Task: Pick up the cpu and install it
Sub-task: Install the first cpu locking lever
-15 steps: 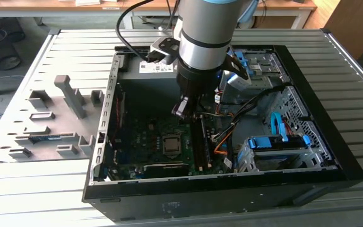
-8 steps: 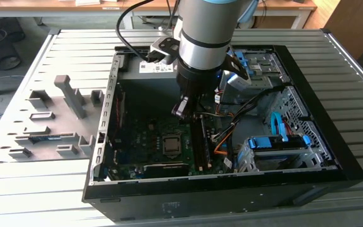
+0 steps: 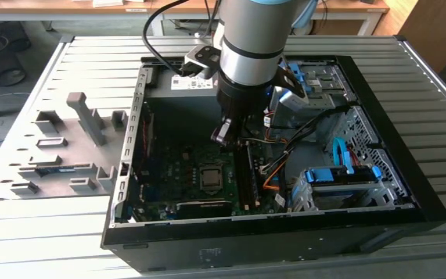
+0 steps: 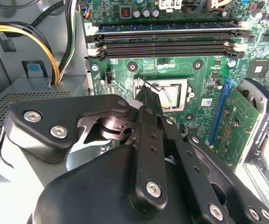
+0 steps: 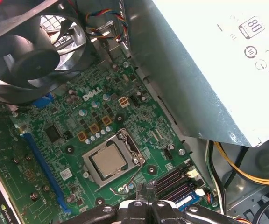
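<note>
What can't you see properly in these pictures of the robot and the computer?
- The cpu: in the second wrist view, the gripper body covers part of it.
- Fingers: cut off by the picture edge in the first wrist view, so open or shut is unclear.
- Motherboard: partly behind the arm in the exterior view.

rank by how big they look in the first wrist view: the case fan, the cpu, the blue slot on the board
1. case fan, largest, though it may sit nearer the camera
2. blue slot, long but narrow
3. cpu, lying in the socket; its area may rival the slot's
</note>
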